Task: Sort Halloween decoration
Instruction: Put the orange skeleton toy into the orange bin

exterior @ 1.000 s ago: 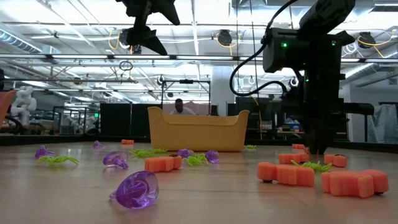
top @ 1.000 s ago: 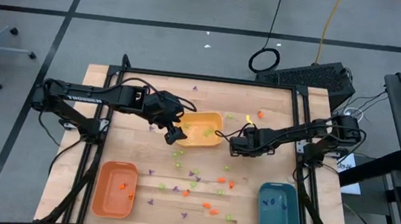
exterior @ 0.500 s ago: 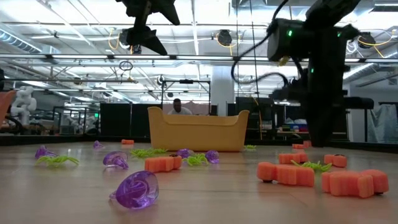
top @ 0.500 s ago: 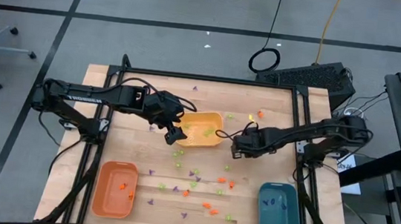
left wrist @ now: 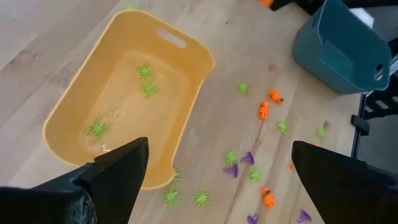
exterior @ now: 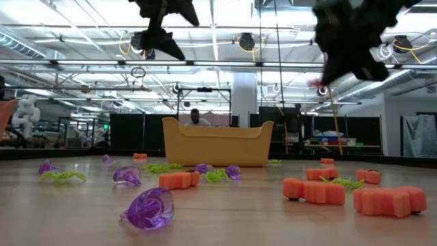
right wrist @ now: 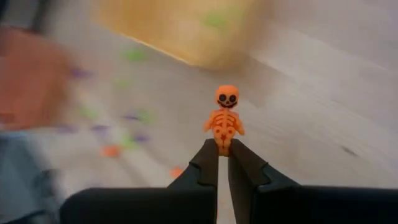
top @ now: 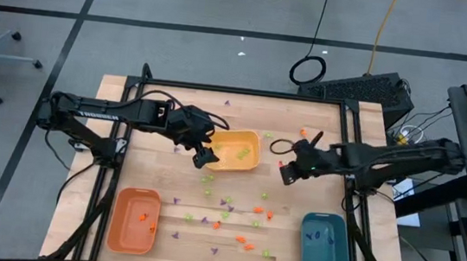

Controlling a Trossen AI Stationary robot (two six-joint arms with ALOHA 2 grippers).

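Pinching a tiny orange skeleton (right wrist: 225, 118) by its legs, the right gripper (top: 286, 173) hangs above the worktop (top: 167, 97), just beside the yellow tray (top: 249, 159) on its right. The skeleton stands upright between the jaws, which are pressed tight on it. In the low view this gripper is up high and blurred.

Many more little Halloween pieces lie loose on the wood between the trays. Green spiders (left wrist: 200, 198) sit near the yellow tray, and three more green spiders (left wrist: 147, 88) lie inside it. Purple pieces (exterior: 147, 208) and orange pieces (exterior: 315, 191) are spread over the middle of the worktop.

An orange tray (top: 134, 219) sits at the near left corner with a few orange bits inside. A teal tray (top: 324, 243) sits at the near right corner with small dark bits inside.

The left gripper (top: 204, 157) hangs above the worktop at the left end of the yellow tray. Its jaws are spread wide and hold nothing.

A person (exterior: 197, 118) shows far behind the yellow tray.
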